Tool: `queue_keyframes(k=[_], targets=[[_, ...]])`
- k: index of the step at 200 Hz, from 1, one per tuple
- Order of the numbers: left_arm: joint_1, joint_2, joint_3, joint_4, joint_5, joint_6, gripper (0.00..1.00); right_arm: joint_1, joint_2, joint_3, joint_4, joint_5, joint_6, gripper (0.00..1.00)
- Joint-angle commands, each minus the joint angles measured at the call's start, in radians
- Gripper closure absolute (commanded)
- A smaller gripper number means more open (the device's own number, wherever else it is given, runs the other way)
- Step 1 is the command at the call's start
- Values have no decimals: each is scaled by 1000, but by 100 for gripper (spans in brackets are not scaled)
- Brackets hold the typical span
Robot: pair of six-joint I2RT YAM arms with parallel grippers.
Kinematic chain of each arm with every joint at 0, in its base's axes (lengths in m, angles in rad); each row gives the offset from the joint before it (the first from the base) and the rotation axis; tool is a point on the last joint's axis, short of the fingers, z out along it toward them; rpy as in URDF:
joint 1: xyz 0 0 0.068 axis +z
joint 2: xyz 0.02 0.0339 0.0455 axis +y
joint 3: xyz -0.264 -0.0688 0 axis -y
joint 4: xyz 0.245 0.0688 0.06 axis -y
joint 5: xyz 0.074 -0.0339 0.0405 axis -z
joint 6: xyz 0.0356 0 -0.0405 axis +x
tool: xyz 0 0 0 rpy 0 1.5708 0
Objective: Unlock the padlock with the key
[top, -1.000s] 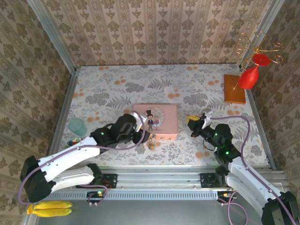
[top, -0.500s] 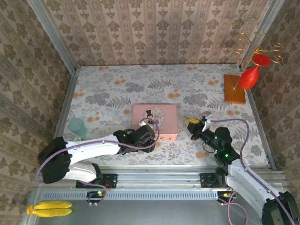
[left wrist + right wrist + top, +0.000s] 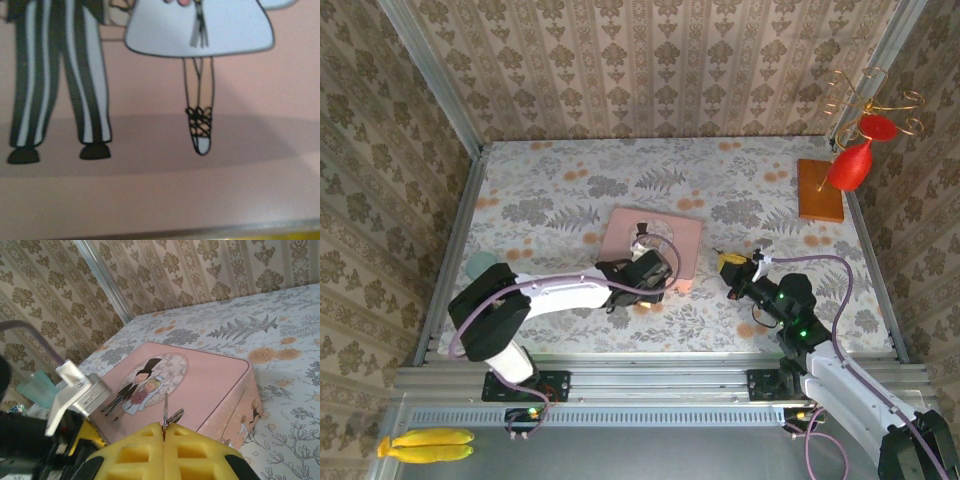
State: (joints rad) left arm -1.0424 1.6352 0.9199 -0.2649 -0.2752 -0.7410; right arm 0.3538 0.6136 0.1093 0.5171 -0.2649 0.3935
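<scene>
1. Progress: the task is judged to be at an early stage. The key is already in hand. No picture shows the key inserted into the padlock or a shackle sprung open, so alignment, insertion and turning are all left to do.

2. Tool state, right side: the right gripper is clenched on the key. Its yellow pads meet at a seam, and the thin silver blade stands out of that seam, pointing toward the pink tin.

3. Tool state, left side: the left gripper hangs over the near edge of the pink tin, close enough that its wrist camera sees the printed cartoon legs on the lid at short range. Whether its jaws are released or grasping something cannot be told. Whether it touches the tin cannot be told either.

4. Location of the padlock: it cannot be placed with confidence. It possibly lies under the left gripper at the near edge of the tin, where the arm covers the table.

5. Relation to the tool: in the top view the right gripper sits just right of the tin's near right corner, apart from it. If the padlock is at the tin's near edge, the key is near it and to its right, with the left gripper between them.

6. Next requirement, as a judgement: the padlock must be exposed and steadied before the blade can be lined up with the keyhole.
</scene>
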Motion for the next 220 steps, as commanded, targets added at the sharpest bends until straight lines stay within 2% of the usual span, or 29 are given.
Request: queue_keyframes(k=[1,64,94,117,141,172,197,220], targets=[[60,37,48,110,-41,18,39,-3,-18,-7,12,23,2,100],[235,175,182,199,32,129,41,-3,-8,-5,11,36,-11,100],[270,187,205,225,78,149,40,-3,-7,-5,8,42,-18,100],[274,181,214,175,155,204,39,-3,-19,-5,5,44,-16,100],[317,107,80,251,265,173,40,-2,-50,-21,10,59,-17,100],[330,14,-55,332,289,166,40,-3,-54,-29,20,61,-15,100],[352,16,-131,459,371,142,40,-1,-42,-34,38,65,-22,100],[361,54,-114,498,415,143,41,0,-44,-36,33,64,-17,100]])
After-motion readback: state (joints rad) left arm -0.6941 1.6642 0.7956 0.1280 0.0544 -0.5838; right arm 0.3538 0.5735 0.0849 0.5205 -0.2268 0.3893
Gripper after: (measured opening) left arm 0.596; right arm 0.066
